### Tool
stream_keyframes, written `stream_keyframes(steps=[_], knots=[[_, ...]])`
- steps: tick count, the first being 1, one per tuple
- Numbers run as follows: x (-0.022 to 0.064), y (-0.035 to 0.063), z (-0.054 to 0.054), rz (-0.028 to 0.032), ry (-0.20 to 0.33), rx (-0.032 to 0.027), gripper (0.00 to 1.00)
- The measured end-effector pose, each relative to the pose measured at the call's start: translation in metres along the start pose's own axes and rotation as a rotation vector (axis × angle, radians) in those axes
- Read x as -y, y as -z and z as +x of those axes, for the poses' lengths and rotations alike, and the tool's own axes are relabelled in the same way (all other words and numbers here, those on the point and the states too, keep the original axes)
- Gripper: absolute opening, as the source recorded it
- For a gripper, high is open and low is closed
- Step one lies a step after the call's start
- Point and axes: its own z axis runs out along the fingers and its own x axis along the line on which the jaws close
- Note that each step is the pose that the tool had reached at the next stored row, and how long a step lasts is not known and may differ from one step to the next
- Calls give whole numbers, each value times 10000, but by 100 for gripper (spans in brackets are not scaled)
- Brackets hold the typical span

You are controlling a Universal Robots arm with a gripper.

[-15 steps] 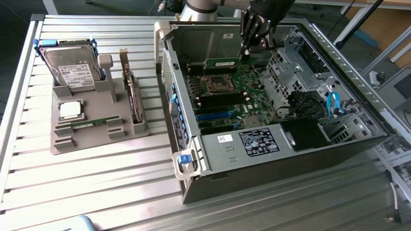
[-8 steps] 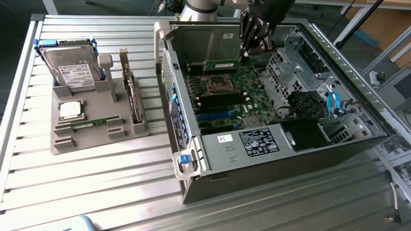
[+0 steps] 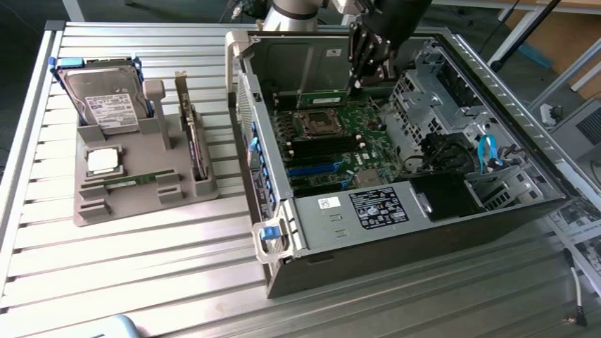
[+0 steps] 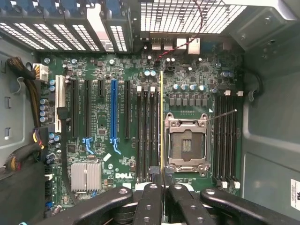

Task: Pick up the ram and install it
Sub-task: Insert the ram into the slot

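Currently the end effector [image 4: 161, 190] is clamped narrow on the ram [image 4: 161, 123], which hangs edge-down inside the computer case [image 3: 281, 211], over the motherboard [image 4: 101, 140]. It sits between the black memory slots [image 4: 147, 136] and the empty CPU socket [image 4: 186, 145]. Judgement: seating well needs the stick parallel to one slot, with even downward pressure.

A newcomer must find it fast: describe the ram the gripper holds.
Look in the open computer case on the slatted table. Above its motherboard the black gripper is shut on the ram, a thin green stick held on edge. The other green stick lies outside, in the grey tray.
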Motion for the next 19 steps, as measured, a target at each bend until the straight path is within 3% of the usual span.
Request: stream_keyframes(steps=[19], knots=[[10, -315, 13, 0, -16, 0, 12]])
